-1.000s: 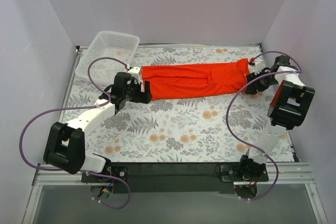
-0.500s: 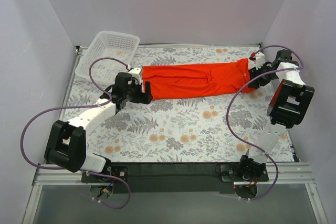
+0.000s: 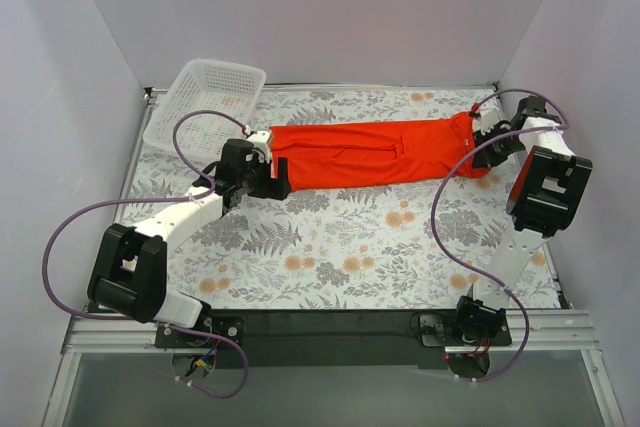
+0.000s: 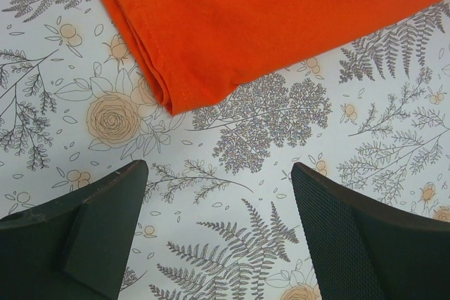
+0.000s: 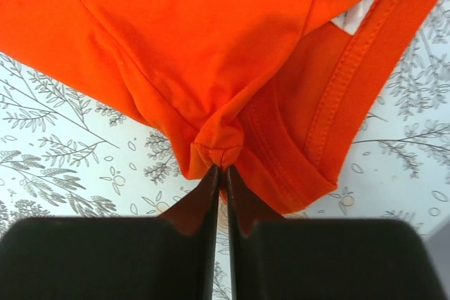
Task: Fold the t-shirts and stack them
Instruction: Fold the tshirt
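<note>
- Since a second ago, the right arm has shifted its wrist a little to the left and toward the far side, and its fingers have gone from apart to pinched together. The left arm has hardly shifted.
- At the far left corner of the table (image 3: 350, 247), which has a floral cover, a white mesh basket (image 3: 205, 97) sits by the left wall, apart from everything else.
- Just right of the basket, the left fingers (image 4: 91, 230) stand wide apart with nothing between them. They point at the left end of the cloth and stop short of it. Bare fern-and-rose print shows in the gap.
- An orange-red t-shirt (image 3: 370, 152) lies on the far half of the table, folded into a long, narrow band. It stretches from the left arm's wrist across to the right arm's wrist.
- The left wrist view shows the band's near left corner as a neat stitched fold of several layers, lying flat.
- At the band's right end, the ribbed collar (image 5: 351, 96) curves down beside a small white label (image 5: 355, 13).
- The right fingers (image 5: 204, 251) are pressed together on a small puckered fold of the shirt's edge, just left of the collar.
</note>
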Motion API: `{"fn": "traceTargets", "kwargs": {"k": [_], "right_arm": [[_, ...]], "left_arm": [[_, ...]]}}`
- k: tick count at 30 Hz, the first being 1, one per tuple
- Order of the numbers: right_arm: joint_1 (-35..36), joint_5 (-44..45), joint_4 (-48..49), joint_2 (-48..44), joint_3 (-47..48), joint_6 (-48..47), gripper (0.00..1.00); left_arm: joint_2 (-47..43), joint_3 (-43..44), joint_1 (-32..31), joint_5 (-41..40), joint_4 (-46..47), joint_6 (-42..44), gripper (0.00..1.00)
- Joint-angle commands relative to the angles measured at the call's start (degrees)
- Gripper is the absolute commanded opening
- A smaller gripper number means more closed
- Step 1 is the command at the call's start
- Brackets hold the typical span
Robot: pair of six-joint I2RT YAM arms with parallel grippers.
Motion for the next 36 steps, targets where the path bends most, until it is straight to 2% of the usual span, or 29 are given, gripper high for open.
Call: {"fn": "traceTargets", "kwargs": {"k": [1, 6, 14, 23, 27, 31, 35, 36], "right_arm": [[-0.09, 1.4, -0.52, -0.63, 3.72, 0.54, 0.1], [-0.61, 5.09, 0.88, -1.34, 5.92, 2.47, 0.06], [0.0, 8.07, 1.24, 1.38, 9.53, 1.51, 0.06], [0.53, 10.81, 0.71, 4.02, 10.14, -2.71, 0.13], [0.53, 10.28, 0.88, 3.15, 9.97, -1.83, 0.15], [0.53, 9.41, 0.97, 2.09, 10.06, -0.95, 0.18], [0.53, 8.53, 0.97, 1.91, 10.14, -0.6, 0.18], [0.53, 8.52, 0.89, 2.0, 9.88, -0.51, 0.18]], "left_arm": [[0.03, 0.47, 0.09, 0.39, 0.21, 0.37, 0.77], [0.55, 0.55, 0.09, 0.39, 0.21, 0.37, 0.77], [1.87, 0.46, 0.09, 0.39, -0.06, 0.37, 0.77], [4.33, 0.73, 0.09, -0.84, -0.5, -0.15, 0.77], [5.65, 1.25, 0.1, -1.46, -0.5, -3.49, 0.74], [9.16, 3.62, 0.27, -2.07, -0.67, -6.66, 0.63], [13.21, 7.58, 0.18, -1.81, -0.76, -7.97, 0.47], [14.0, 9.06, 0.18, -1.98, -0.76, -8.41, 0.46]]}}
